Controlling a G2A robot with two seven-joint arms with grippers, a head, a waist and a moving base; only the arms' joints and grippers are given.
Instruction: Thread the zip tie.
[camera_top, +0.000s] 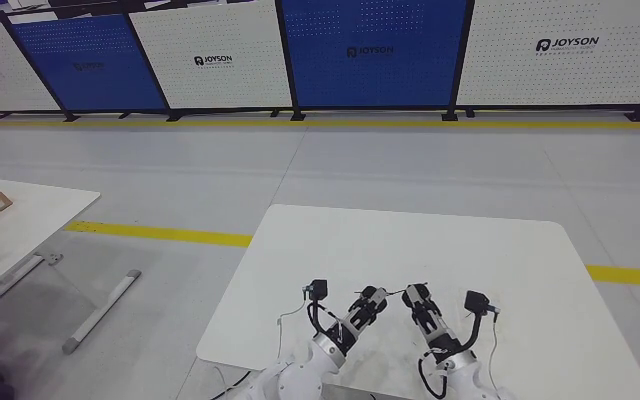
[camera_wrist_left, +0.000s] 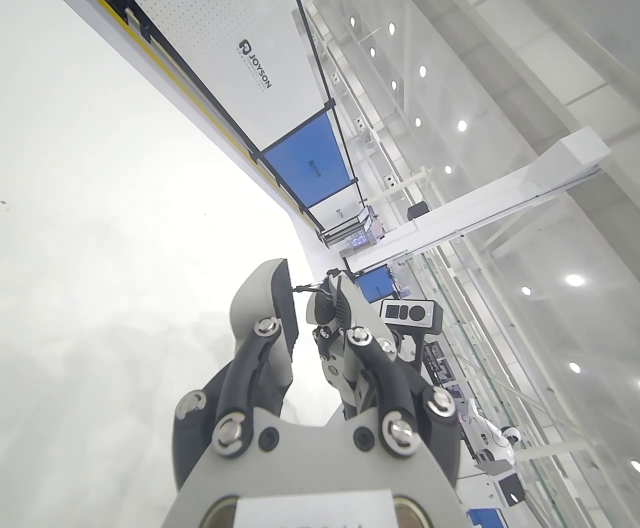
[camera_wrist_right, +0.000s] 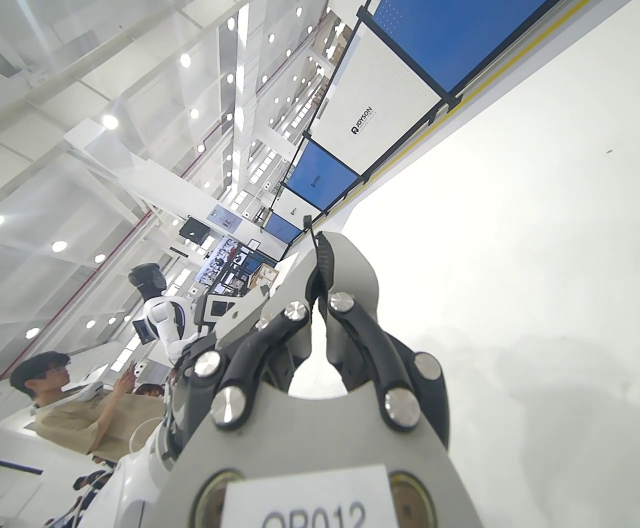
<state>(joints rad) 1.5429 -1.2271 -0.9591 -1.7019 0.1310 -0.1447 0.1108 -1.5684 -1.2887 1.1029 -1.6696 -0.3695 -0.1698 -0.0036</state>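
The right pincer (camera_wrist_right: 318, 245) is clamped together on the thin black plastic zip tie (camera_wrist_right: 306, 222). The strap runs down between the ribbed pads. A short length with a small blocky end sticks out past the fingertips. That end is probably the locking head, but it is too small to confirm.

The left pincer (camera_wrist_left: 306, 280) has its fingers apart and sits tip to tip with the right pincer. The protruding end of the tie crosses the gap and touches, or nearly touches, the ribbed black pad (camera_wrist_left: 284, 300) of one finger. The other finger overlaps the right pincer in the wrist view, so the two cannot be told apart cleanly.

Both pincers are over the flat white desk (camera_top: 330, 250), near its robot-side edge. The tie is held in the air between them.

Judgement: the step in hand is getting the left pincer onto the free end.
- Centre the end between the pads before closing, so it does not ride on one pad.
- Grip short of the blocky end, leaving any slot unblocked.
- Avoid pushing end-on, since the strap looks thin and springy and would likely flick aside.
- The tail is not located yet and should be found before feeding.
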